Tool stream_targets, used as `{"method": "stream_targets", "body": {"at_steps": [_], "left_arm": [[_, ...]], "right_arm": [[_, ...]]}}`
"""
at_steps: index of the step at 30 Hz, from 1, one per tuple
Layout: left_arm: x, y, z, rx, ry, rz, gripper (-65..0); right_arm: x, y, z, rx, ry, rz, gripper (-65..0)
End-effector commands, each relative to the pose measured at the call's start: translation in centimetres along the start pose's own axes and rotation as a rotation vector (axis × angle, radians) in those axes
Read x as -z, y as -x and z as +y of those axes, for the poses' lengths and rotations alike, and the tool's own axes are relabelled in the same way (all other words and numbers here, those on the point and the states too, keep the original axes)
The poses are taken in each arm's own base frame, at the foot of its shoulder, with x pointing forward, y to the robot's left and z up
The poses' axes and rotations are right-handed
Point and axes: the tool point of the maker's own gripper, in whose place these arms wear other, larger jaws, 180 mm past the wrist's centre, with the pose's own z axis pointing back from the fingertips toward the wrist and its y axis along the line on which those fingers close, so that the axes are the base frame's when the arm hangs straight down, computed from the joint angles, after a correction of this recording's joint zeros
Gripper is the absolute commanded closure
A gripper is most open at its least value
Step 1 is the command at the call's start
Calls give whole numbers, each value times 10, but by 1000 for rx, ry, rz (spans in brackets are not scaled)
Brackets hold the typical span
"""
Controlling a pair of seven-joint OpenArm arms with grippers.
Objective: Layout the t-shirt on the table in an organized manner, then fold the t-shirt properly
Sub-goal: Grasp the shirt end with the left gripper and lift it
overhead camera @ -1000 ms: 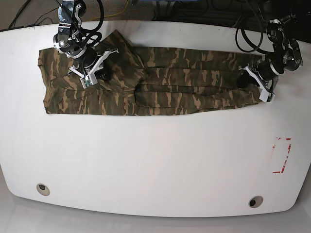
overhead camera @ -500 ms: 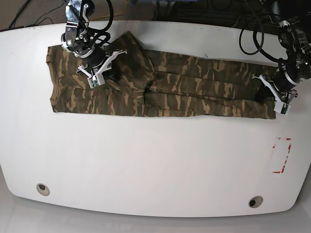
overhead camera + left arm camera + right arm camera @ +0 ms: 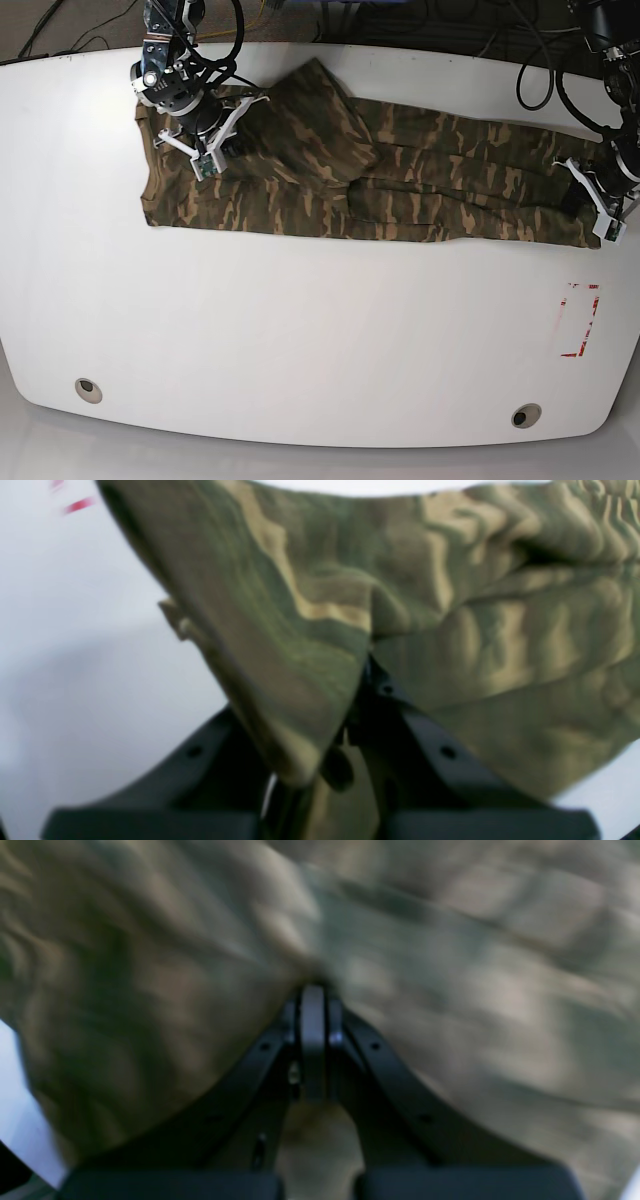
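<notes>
Now your left pincer point(image 3: 596, 210) clamps one end of the camouflage t-shirt point(image 3: 400, 180), stretched lengthwise across the tabletop point(image 3: 320, 340).

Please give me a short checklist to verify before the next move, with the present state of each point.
1. Left gripper shut on the t-shirt: ok.
2. Right gripper shut on the shirt: not ok; its closed jaws hold no cloth.
3. Shirt stretched lengthwise, not sagging: ok in the base view.
4. Shirt lying flat, no folds: not ok; a flap lies folded over near the middle.
5. Shirt fully on the table: ok.
6. Sleeves laid out: cannot tell.
</notes>
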Motion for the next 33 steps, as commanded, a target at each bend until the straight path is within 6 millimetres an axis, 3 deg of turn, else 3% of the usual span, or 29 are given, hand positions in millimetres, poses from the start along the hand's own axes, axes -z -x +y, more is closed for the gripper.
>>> {"method": "stream_targets", "body": {"at_steps": [1,4,9,14,25,33], "left_arm": [[-8,-16,8,28,-16,-30,-29],[-8,-14,8,33,-18,-4,-29],[-14,-32,6,76,-35,-16,-29],[-21,-46,-1,129,-47,-35,-29],[-6,-54,-42,188,47,-47,-29],[11,-66,-78,198,131,-77,-29]], "right_arm": [[-14,-36,-5,-41,27,-109,0],[-16,-37,-11,-48,43,-110,0],[-19,-30,-30,-31,83,-95,0],[-11,-10,-45,9,95,-48,0],[10,22,-62,70,80,-25,0],[11,26,-61,77,77,-18,0]]}}
